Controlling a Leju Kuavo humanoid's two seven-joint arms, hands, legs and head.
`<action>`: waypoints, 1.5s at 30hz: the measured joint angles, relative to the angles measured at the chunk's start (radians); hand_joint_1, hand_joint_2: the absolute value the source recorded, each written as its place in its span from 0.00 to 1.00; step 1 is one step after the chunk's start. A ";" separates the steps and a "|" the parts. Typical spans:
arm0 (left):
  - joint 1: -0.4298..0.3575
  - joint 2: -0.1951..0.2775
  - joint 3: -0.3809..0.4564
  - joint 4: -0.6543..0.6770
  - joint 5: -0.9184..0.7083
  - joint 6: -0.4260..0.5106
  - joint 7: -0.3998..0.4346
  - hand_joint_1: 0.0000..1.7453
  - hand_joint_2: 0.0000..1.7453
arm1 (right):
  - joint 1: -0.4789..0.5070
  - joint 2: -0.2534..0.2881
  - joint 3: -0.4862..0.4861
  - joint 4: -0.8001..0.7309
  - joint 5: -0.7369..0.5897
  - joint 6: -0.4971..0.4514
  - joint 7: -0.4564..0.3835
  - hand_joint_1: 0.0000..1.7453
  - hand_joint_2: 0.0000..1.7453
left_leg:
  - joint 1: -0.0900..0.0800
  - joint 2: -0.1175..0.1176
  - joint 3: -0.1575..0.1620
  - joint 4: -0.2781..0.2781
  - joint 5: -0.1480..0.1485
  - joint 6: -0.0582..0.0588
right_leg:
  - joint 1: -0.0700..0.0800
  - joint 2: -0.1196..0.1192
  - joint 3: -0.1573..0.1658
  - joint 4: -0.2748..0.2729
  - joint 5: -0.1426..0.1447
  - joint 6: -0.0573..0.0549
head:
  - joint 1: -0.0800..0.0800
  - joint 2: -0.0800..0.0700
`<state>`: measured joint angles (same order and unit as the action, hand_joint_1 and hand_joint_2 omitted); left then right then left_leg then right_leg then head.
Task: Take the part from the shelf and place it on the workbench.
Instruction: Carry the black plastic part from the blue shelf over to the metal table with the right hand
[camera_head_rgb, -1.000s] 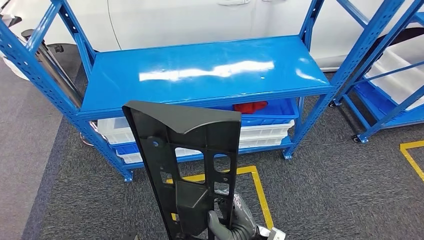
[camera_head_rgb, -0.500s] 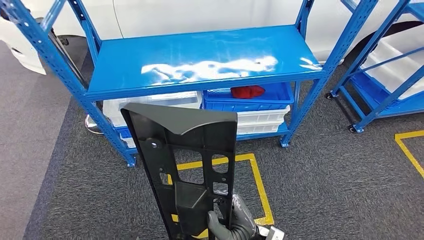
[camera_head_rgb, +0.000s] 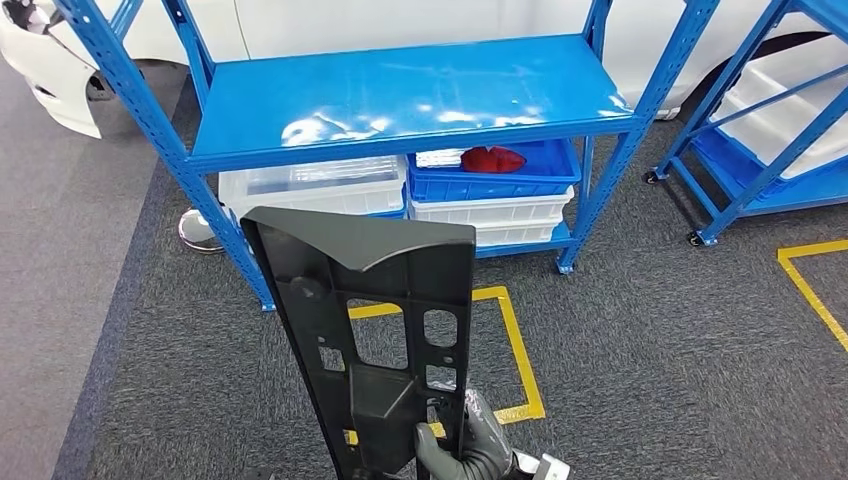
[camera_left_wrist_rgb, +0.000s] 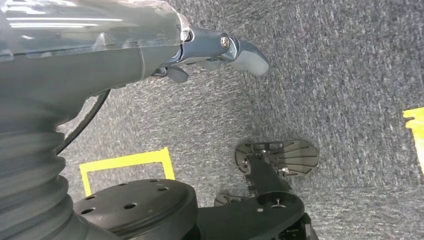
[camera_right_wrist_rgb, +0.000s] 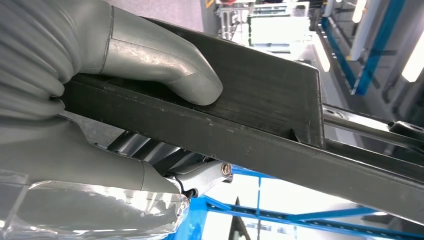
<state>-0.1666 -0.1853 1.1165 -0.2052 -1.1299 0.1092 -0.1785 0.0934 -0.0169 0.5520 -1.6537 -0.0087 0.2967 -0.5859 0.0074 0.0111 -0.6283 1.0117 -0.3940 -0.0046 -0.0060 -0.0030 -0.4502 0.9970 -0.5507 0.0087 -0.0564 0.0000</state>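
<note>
Right hand (camera_head_rgb: 462, 452) gripped the lower end of a long black plastic part (camera_head_rgb: 372, 330), thumb (camera_right_wrist_rgb: 165, 70) pressed flat on one face and the darker fingers wrapped behind, so the panel stood nearly upright above the hand, its broad flanged end uppermost. Beyond the part, well apart from the hand, stood a blue steel shelf (camera_head_rgb: 400, 95) with a bare top deck; a blue bin (camera_head_rgb: 500, 180) holding a red item (camera_head_rgb: 492, 158) and a clear bin (camera_head_rgb: 310, 185) sat on its lower level. Yellow floor tape (camera_head_rgb: 515, 350) ran across the grey carpet (camera_head_rgb: 680, 340) just behind the part. Left hand (camera_left_wrist_rgb: 210, 50) hung over the carpet holding nothing, fingers loosely apart.
</note>
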 joint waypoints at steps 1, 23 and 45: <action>0.001 0.000 0.000 0.000 0.000 0.000 -0.001 0.00 1.00 | 0.000 0.001 0.000 0.000 0.000 0.000 0.001 0.98 1.00 | 0.001 0.000 -0.002 -0.002 0.008 -0.007 | 0.001 0.000 0.000 -0.011 0.000 -0.011 | 0.000 0.000; 0.015 0.002 0.000 0.000 -0.004 0.002 0.001 0.00 1.00 | 0.008 0.013 -0.013 0.025 -0.043 0.037 0.048 0.98 1.00 | 0.011 0.011 0.098 -0.023 -0.073 0.018 | -0.006 0.014 -0.236 0.278 -0.045 0.018 | 0.000 0.000; 0.026 0.005 -0.003 0.000 -0.001 0.004 -0.002 0.00 1.00 | 0.027 0.028 -0.035 0.025 -0.056 0.046 0.053 0.98 1.00 | 0.009 -0.078 0.088 0.011 -0.091 -0.008 | 0.003 0.099 -0.141 0.030 0.099 -0.028 | 0.000 0.000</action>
<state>-0.1405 -0.1807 1.1135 -0.2052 -1.1307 0.1130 -0.1809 0.1199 0.0114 0.5172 -1.6285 -0.0645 0.3431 -0.5327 0.0167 -0.0665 -0.5404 1.0223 -0.4845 -0.0130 -0.0029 0.0955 -0.5909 1.0274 -0.4519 -0.0188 -0.0564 -0.0003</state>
